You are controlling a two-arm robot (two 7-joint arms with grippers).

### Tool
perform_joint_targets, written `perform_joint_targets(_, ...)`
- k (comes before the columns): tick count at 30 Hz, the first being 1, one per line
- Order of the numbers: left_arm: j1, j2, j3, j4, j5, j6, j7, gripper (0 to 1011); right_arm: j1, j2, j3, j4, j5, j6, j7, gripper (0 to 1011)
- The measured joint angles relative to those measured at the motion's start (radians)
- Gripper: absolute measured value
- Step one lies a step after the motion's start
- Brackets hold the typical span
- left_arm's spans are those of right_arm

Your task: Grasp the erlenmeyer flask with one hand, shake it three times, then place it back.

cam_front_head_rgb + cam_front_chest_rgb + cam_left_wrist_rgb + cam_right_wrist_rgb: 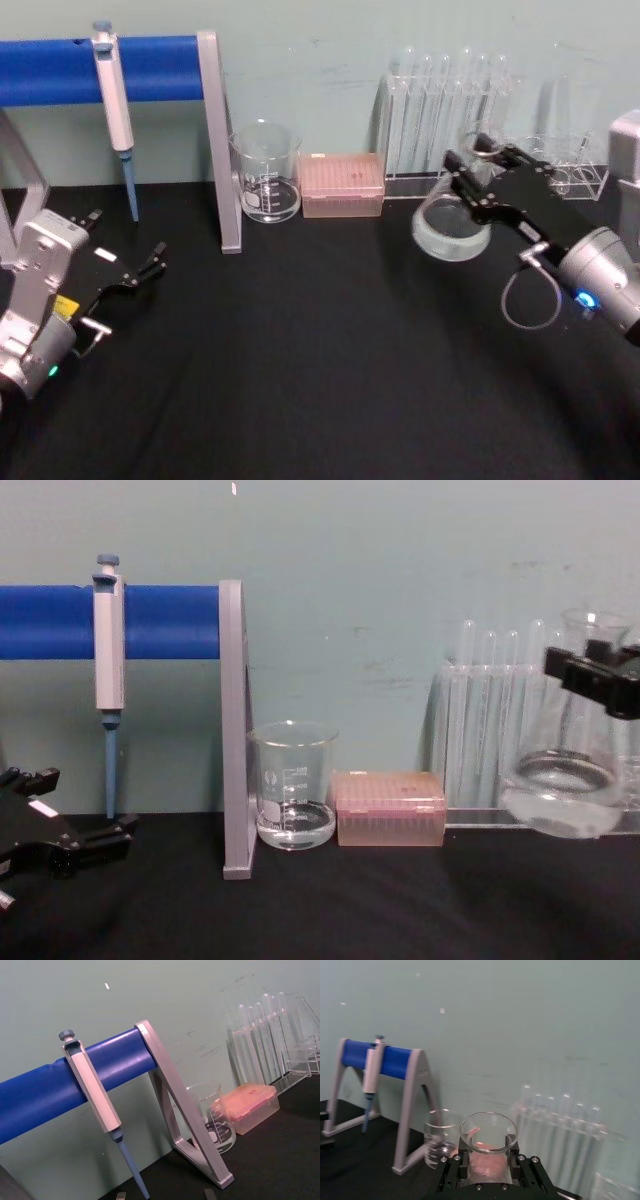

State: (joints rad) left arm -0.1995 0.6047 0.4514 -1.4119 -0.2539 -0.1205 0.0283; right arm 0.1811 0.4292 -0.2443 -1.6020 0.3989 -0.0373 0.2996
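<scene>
Head view: your right gripper [482, 165] clamps the narrow neck of the clear glass erlenmeyer flask [450, 228], held tilted above the matte black table [330, 350]. The left gripper [135, 275] rests far left.

Right wrist view: black fingers [465, 1152] flank the round flared rim.

Chest view: the wide conical base hangs before the test tubes [480, 710].

Clear conical erlenmeyer flask [452, 228] hangs tilted above the surface, neck pinched in the black right claw [482, 165], looks like some liquid in its base
</scene>
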Motion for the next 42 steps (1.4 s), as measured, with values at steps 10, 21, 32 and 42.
perform_joint_targets(10, 0.0, 0.0, 0.0, 0.0, 0.0, 0.0, 0.0, 1001, -0.013, -0.023, 0.037, 0.002, -0.017, 0.011, -0.002, 449)
perform_joint_targets(21, 0.0, 0.0, 0.0, 0.0, 0.0, 0.0, 0.0, 1001, 0.057, -0.056, -0.053, 0.051, -0.016, 0.014, 0.119, 450)
perform_joint_targets(32, 0.0, 0.0, 0.0, 0.0, 0.0, 0.0, 0.0, 1001, 0.124, -0.076, -0.158, 0.08, 0.006, 0.01, 0.213, 449)
perform_joint_targets(42, 0.0, 0.0, 0.0, 0.0, 0.0, 0.0, 0.0, 1001, 0.146, -0.068, -0.21, 0.085, 0.029, 0.01, 0.238, 449)
